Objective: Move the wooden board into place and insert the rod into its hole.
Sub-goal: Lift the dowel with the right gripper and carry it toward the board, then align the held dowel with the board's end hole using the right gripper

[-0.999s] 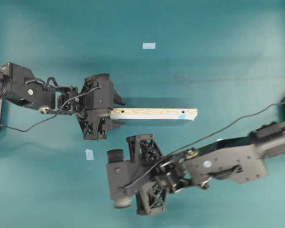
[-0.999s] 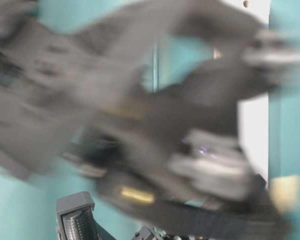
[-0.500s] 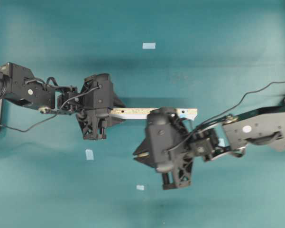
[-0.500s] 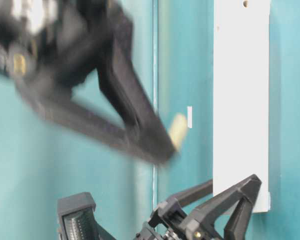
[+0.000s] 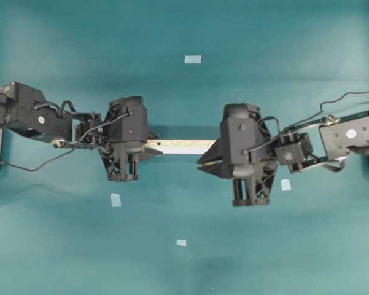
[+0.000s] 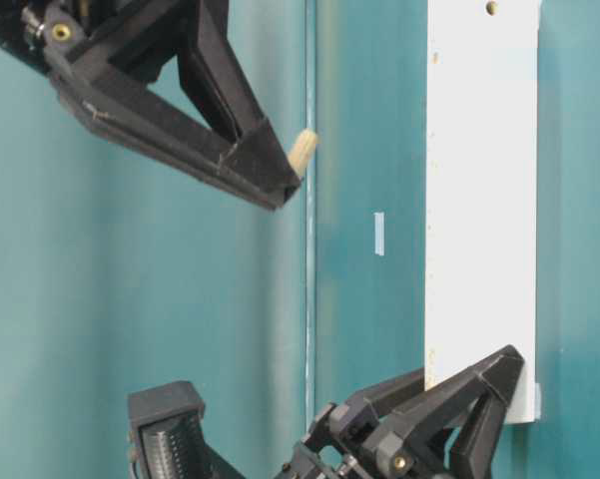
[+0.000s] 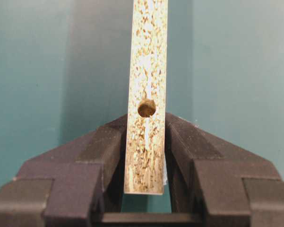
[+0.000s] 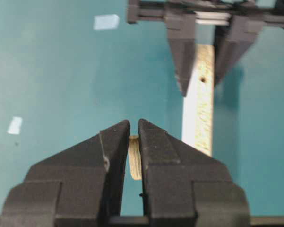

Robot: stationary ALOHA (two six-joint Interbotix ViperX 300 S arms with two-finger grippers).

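Teal table [image 5: 282, 37] underneath, with the wooden board [image 5: 183, 145] lying on edge at centre, speckled edge up, its left end clamped between the jaws of the left gripper [image 7: 145, 156] just below a dark hole. Blocking the board's right end from overhead: the right gripper [image 8: 133, 142], raised and pinched shut on the rod [image 6: 302, 151]. Scattered around: small light-blue tape squares [image 5: 193, 59].
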